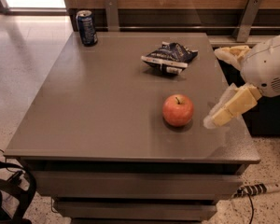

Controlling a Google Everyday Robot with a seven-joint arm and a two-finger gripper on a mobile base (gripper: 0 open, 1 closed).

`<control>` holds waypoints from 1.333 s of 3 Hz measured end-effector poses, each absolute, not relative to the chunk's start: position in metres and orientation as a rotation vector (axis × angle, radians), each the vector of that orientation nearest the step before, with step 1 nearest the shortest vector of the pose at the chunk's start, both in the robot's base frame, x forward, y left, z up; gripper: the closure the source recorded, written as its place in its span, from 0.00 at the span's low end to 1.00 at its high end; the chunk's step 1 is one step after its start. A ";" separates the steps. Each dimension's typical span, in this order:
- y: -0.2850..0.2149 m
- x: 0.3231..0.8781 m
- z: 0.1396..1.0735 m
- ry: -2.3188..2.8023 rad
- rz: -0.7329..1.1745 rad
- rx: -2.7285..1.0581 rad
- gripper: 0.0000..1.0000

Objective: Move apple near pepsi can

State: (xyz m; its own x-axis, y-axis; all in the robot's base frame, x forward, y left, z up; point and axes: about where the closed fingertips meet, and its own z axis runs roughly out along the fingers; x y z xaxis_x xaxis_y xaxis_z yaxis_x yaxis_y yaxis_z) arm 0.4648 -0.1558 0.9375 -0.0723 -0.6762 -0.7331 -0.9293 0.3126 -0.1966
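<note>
Round red-orange apple [178,110] sitting at 4 o'clock on grey tabletop [98,106]. Dark blue pepsi can [87,27] standing at far 11 o'clock corner. Cream two-finger gripper [216,87] hovering at apple's 3 o'clock, fingers spread. Risk: off-centre finger contact nudging apple, sending it rolling off.

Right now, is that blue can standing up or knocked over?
Upright: the pepsi can stands at the table's far left corner, silver top up. The gripper hovers right of the apple.

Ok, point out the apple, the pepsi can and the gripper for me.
apple [178,110]: camera view, middle of its red front.
pepsi can [87,28]: camera view, blue side wall.
gripper [215,88]: camera view, right of apple, midway between its spread fingertips.
</note>
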 end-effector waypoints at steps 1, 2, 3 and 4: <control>-0.154 0.478 0.911 1.769 0.432 -1.364 0.00; -0.145 0.485 0.885 1.786 0.489 -1.352 0.00; -0.132 0.485 0.873 1.800 0.539 -1.348 0.00; -0.115 0.486 0.863 1.786 0.594 -1.332 0.00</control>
